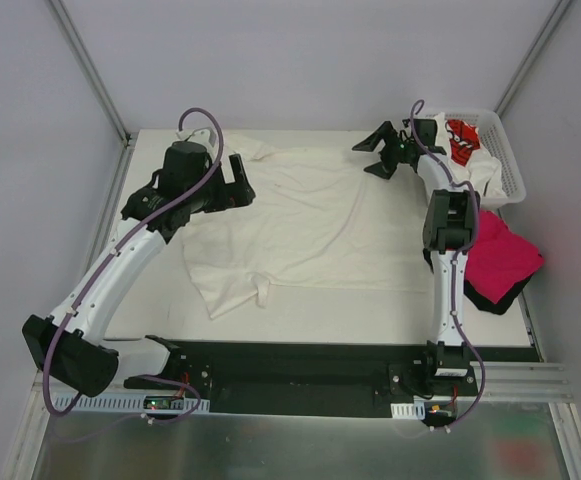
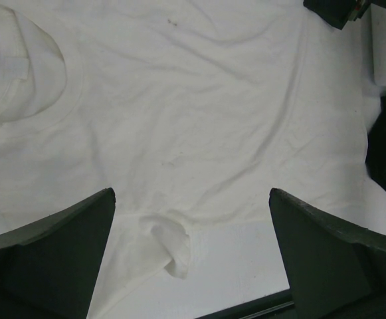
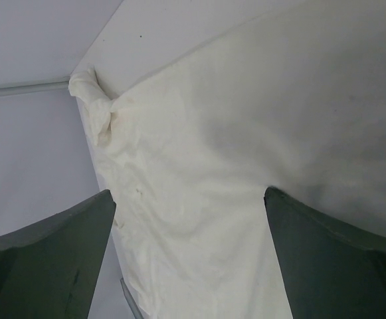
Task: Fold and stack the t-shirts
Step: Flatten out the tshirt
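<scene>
Plainly, the job looks to be at an early stage. One cream t-shirt (image 1: 300,220) lies spread, wrinkled and unfolded, across the middle of the worktop (image 1: 370,320), with a small curl of cloth at its lower edge. The left pincer (image 1: 242,180) hovers over its left side, fingers wide apart and holding nothing. The right pincer (image 1: 370,152), near the shirt's upper right corner, is likewise apart and empty. At the upper right of the top view, the basket (image 1: 510,165) holds a white shirt with red print (image 1: 462,140). A pink shirt (image 1: 500,255) lies on a black shirt (image 1: 485,300) at the right edge; whether those are folded I cannot tell.
</scene>
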`<move>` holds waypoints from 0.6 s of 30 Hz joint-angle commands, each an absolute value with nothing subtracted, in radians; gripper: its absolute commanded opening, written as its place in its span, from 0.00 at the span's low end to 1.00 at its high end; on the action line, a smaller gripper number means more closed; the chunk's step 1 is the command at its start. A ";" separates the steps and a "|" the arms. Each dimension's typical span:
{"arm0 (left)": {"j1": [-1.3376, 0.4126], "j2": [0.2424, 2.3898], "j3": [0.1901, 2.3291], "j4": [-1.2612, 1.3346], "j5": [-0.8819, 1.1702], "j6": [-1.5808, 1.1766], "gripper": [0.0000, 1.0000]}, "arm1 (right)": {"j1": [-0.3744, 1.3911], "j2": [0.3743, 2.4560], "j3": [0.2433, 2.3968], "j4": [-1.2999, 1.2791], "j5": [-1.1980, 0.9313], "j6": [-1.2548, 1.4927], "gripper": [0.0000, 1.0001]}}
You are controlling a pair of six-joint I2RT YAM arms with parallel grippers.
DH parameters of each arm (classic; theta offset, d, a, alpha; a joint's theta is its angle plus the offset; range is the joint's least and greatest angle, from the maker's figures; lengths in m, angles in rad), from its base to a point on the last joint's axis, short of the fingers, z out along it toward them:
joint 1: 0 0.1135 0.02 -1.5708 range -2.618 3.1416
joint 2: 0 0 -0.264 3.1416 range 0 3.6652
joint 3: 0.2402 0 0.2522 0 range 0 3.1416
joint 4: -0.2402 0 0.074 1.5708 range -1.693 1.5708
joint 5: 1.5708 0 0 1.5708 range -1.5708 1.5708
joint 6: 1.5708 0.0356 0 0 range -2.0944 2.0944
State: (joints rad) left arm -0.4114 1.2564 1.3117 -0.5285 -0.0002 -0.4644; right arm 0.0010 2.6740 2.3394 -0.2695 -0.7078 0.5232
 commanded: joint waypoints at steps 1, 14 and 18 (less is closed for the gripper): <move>-0.411 1.206 1.290 -0.506 0.006 -0.476 0.99 | -0.054 2.542 2.176 -0.204 -0.686 0.493 1.00; -0.411 1.184 1.187 -0.508 0.073 -0.442 0.99 | 0.086 1.788 1.237 -0.135 -0.621 0.227 0.95; -0.411 1.166 1.147 -0.512 0.103 -0.433 0.99 | 0.117 1.602 1.066 -0.128 -0.653 0.215 0.95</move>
State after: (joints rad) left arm -0.4114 1.2095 1.1797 -0.5175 0.0490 -0.4580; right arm 0.0830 1.7592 1.2098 -0.1692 -0.6399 0.2783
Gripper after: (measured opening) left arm 0.992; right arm 0.952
